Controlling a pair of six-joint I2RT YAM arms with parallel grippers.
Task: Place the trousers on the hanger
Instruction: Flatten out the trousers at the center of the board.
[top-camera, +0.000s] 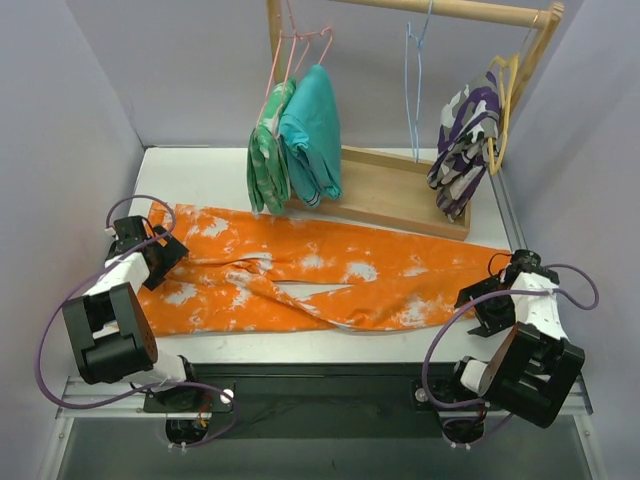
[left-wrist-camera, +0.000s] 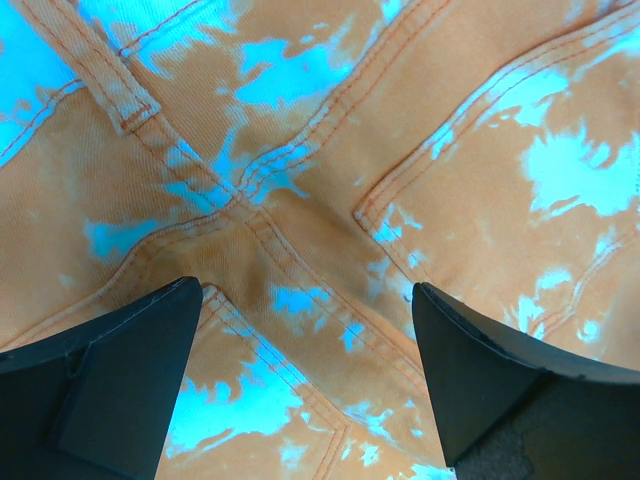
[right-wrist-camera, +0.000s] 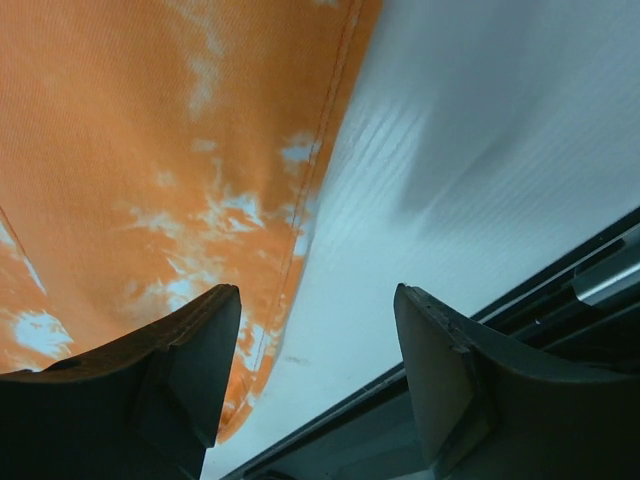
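Note:
The orange trousers (top-camera: 310, 275) with white splotches lie flat across the white table, waist at the left, leg ends at the right. The light-blue hanger (top-camera: 413, 90) hangs empty from the wooden rail at the back. My left gripper (top-camera: 160, 255) is open over the waist end; its view shows seams and a pocket of the trousers (left-wrist-camera: 330, 180) between the fingers (left-wrist-camera: 110, 370). My right gripper (top-camera: 487, 300) is open at the leg end; its view shows the hem edge of the trousers (right-wrist-camera: 150, 170) by its left finger (right-wrist-camera: 190, 370), with bare table under the gap.
A wooden rack with a base (top-camera: 395, 190) stands at the back. Pink hangers carry a teal garment (top-camera: 312, 135) and a green one (top-camera: 266, 160). A yellow hanger holds a purple-and-white garment (top-camera: 462, 145). Grey walls close in both sides. The table's front edge (right-wrist-camera: 420, 400) runs near my right gripper.

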